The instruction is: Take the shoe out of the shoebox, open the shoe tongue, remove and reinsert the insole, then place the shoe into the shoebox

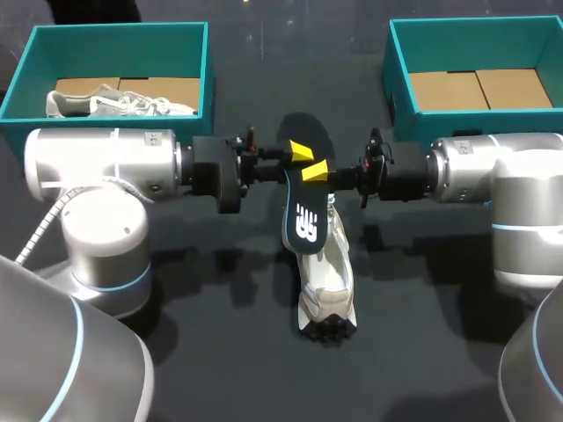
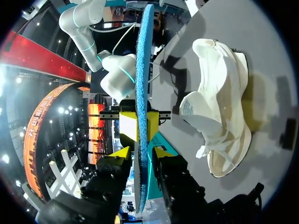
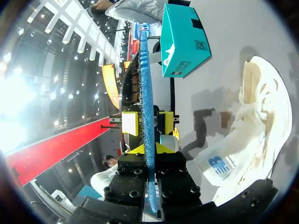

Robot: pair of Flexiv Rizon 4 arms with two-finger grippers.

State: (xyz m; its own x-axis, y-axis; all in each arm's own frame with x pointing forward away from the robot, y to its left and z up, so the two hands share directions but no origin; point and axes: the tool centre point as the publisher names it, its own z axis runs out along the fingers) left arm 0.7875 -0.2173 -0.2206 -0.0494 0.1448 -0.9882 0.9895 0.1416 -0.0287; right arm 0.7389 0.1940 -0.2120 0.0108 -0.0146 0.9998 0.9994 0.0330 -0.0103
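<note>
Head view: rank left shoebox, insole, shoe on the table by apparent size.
1. left shoebox.
2/3. insole and shoe look alike; insole is raised nearer the camera and covers part of the shoe, so unranked.

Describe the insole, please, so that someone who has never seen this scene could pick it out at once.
Over the middle of the black table, the left pincer and right pincer meet and both clamp the insole, which hangs over the white shoe lying there. It alone is thin, flat and dark, with a white logo.
</note>
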